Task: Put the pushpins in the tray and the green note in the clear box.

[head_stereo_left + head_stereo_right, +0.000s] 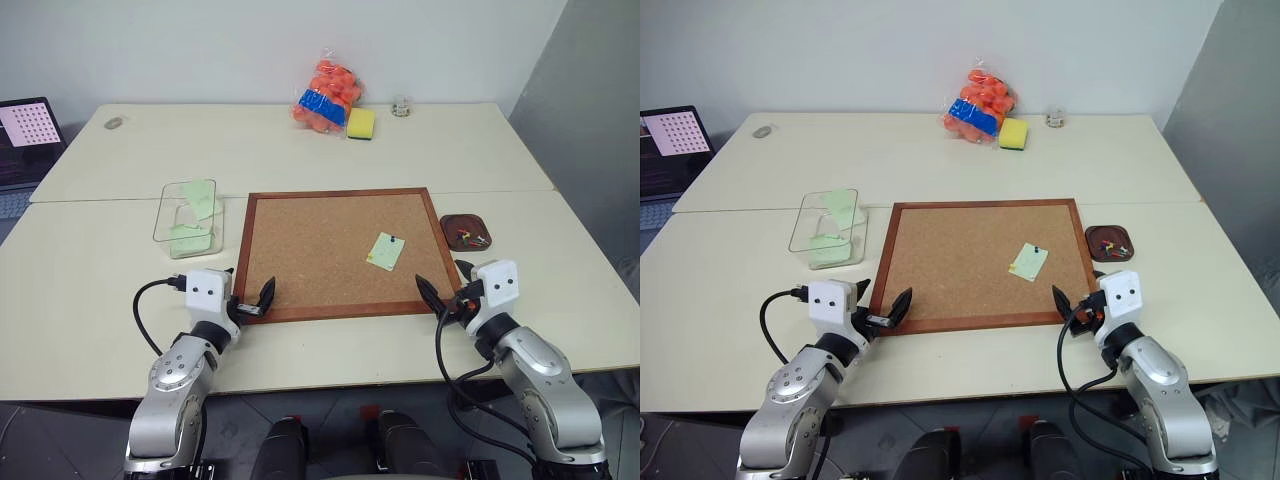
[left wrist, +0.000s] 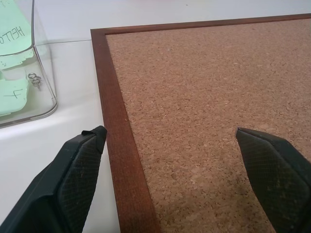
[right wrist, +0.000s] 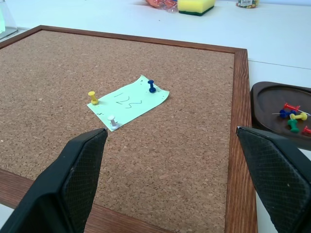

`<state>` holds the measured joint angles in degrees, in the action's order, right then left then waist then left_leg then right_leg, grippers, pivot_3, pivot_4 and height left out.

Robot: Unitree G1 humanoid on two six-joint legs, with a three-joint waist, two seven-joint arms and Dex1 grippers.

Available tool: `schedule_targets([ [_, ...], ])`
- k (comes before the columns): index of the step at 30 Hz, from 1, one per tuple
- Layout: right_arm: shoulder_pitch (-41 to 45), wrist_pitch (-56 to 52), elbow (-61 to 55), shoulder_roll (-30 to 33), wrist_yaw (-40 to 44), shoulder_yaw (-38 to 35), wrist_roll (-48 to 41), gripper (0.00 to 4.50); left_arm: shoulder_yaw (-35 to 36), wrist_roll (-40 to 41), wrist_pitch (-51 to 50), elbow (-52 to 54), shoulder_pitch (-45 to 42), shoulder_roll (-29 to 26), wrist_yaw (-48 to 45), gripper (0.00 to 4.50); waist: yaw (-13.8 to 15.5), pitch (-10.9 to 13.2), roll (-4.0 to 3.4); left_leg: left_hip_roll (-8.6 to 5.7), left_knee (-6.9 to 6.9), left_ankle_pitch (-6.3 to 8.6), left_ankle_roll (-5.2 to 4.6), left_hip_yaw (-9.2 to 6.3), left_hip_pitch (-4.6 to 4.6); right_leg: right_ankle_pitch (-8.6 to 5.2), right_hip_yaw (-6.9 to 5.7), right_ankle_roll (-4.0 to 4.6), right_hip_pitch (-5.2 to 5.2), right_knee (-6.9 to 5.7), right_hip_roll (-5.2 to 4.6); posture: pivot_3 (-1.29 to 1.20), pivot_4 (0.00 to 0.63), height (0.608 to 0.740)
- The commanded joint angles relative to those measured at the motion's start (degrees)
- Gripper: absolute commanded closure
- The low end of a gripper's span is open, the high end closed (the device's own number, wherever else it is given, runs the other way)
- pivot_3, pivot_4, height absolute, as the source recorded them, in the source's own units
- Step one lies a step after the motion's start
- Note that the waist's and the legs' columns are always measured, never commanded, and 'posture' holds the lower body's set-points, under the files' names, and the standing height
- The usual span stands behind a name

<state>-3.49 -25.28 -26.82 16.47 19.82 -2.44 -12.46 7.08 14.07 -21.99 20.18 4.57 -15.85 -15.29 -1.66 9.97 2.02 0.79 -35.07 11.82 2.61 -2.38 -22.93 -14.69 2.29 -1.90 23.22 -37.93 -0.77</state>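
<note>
Both the left gripper and right gripper hang spread wide over the corkboard (near edge); three pushpins pin the green note, sponge far behind.

Green note pinned by 3 pushpins.

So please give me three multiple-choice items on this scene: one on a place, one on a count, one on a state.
1. Where is the tray?
A. on the corkboard
B. beside the corkboard's right edge
C. in the clear box

2. How many pushpins hold the green note?
A. one
B. three
C. five

3. How is the right gripper?
A. open, holding nothing
B. shut on a pin
C. shut on the note

Answers:
1 B: the tray sits on the table just off the frame.
2 B: yellow, blue and white pins stand in the note.
3 A: its fingers stand wide apart.
</note>
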Motion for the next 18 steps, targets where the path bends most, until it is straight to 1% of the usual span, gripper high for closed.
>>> schedule_targets([
  [1,0.3,1.9,-2.3,0.1,-0.1,-0.2,-0.1,0.0,0.6,-0.5,1.5,2.7,-0.1,-0.1,0.4,0.01,0.0,0.0,0.0,0.0,0.0,0.0,0.0,0.0,0.0,0.0,0.0,0.0,0.0,0.0,0.0,0.0,0.15,0.74],
  [18,0.7,2.5,-1.8,0.3,-0.4,0.0,0.1,0.0,0.9,1.6,0.9,2.1,-1.5,0.1,-0.6,0.01,0.0,0.0,0.0,0.0,0.0,0.0,0.0,0.0,0.0,0.0,0.0,0.0,0.0,0.0,0.0,0.0,0.15,0.74],
])
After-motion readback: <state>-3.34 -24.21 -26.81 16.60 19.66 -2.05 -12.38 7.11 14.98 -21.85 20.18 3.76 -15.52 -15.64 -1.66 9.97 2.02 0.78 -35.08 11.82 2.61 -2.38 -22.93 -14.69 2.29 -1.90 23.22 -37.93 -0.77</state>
